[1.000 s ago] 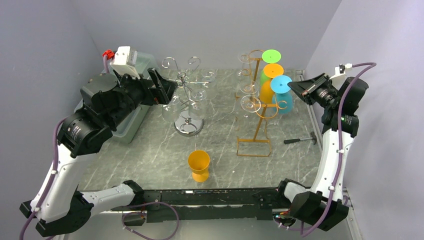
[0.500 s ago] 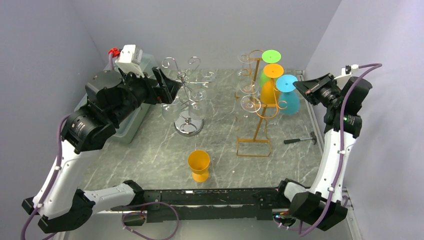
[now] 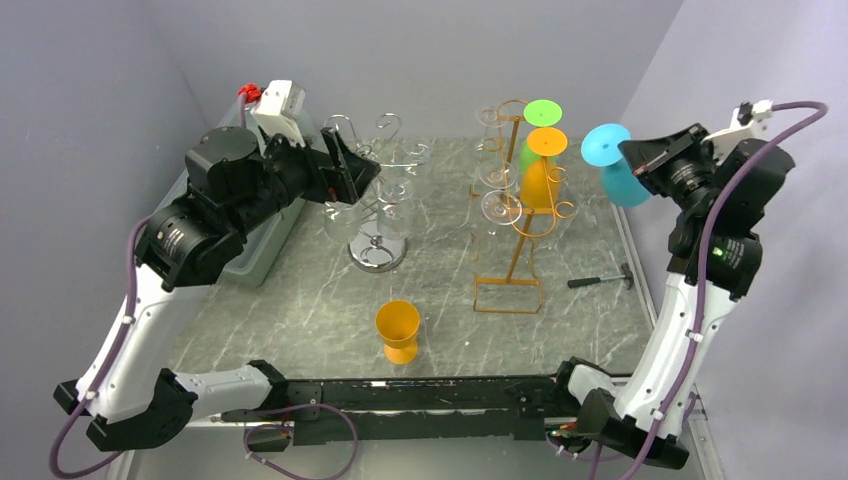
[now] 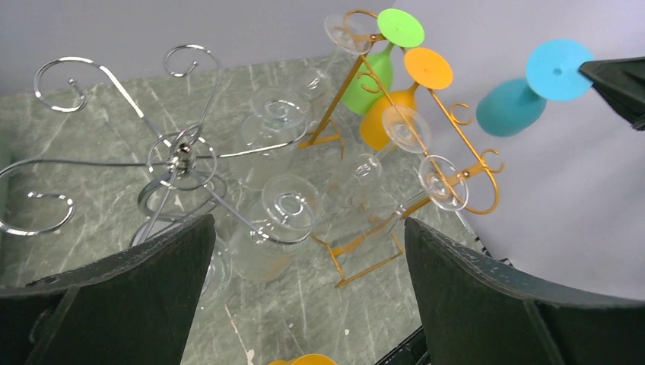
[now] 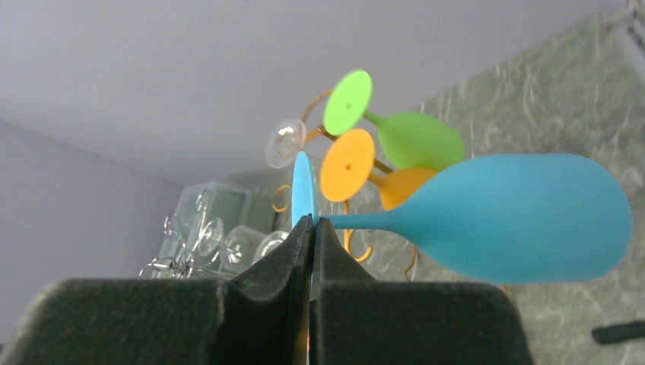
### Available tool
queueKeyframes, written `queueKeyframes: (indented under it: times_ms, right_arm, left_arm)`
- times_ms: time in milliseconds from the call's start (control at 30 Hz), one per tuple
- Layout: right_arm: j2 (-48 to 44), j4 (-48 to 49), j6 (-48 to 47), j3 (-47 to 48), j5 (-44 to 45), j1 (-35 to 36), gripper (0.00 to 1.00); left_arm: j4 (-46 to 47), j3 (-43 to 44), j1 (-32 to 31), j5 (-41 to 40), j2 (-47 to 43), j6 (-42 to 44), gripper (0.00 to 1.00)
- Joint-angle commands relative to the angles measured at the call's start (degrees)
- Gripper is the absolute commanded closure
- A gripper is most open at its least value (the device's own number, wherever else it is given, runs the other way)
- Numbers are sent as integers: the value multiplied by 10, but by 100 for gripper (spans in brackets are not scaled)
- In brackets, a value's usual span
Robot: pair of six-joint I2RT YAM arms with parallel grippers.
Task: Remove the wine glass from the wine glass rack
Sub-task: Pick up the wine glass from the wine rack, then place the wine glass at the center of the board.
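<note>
Two arms, top view: bolted at the near edge of a grey, veined, stone-look table [image 3: 300, 300].
Right gripper [image 3: 640, 155], top view: raised at the right; black fingers pinched on the flat disc foot of the blue wine glass [image 3: 625, 187].
Blue wine glass, top view: matte and opaque; held tilted in the air, to the right of the gold wire rack [image 3: 515, 235] and apart from it.
Gold wire rack, top view: thin rods with curled hooks on a rectangular base frame; green glass [image 3: 542, 111] and orange glass [image 3: 546, 142] hung bowl-down, round feet uppermost.
Left gripper [image 3: 345, 175], top view: fingers spread wide, just beside the silver wire rack [image 3: 377, 250]; nothing held.
Silver wire rack, top view: spiral arms on a round polished base, clear glasses hanging.
Loose items, top view: orange cup [image 3: 398, 328] upright near the front; dark-handled tool [image 3: 600, 280] lying flat at the right.
Left gripper [image 4: 308, 224], left wrist view: two broad dark pads far apart, framing the silver wire rack [image 4: 179, 156] and a clear glass [image 4: 278, 228].
Blue wine glass [image 4: 511, 106], left wrist view: off the gold wire rack [image 4: 456, 144], foot clamped by a black tip at the frame edge.
Right gripper [image 5: 310, 224], right wrist view: foam-textured pads pressed together on the thin rim of the foot.
Blue wine glass [image 5: 525, 217], right wrist view: smooth teardrop bowl on a slender stem, lying sideways.
</note>
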Motion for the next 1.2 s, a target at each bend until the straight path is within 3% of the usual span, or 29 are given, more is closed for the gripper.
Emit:
queueKeyframes:
  times_ms: [0, 133, 433, 533, 700, 1167]
  right_arm:
    - [6, 7, -35, 90, 1, -2, 100]
    - [30, 47, -17, 151, -57, -3, 100]
    - [51, 257, 111, 181, -154, 46, 100]
    - [72, 274, 111, 201, -138, 120, 100]
    - [111, 267, 58, 227, -69, 305, 100]
    - [155, 284, 3, 213, -2, 480, 100]
  left_arm:
    - [23, 45, -1, 62, 26, 1, 1]
    - [21, 101, -1, 103, 65, 9, 1]
    - [64, 202, 1, 258, 147, 14, 0]
    - [100, 218, 6, 322, 162, -1, 1]
    - [135, 237, 22, 393, 178, -39, 3]
    - [258, 185, 84, 485, 192, -158, 22]
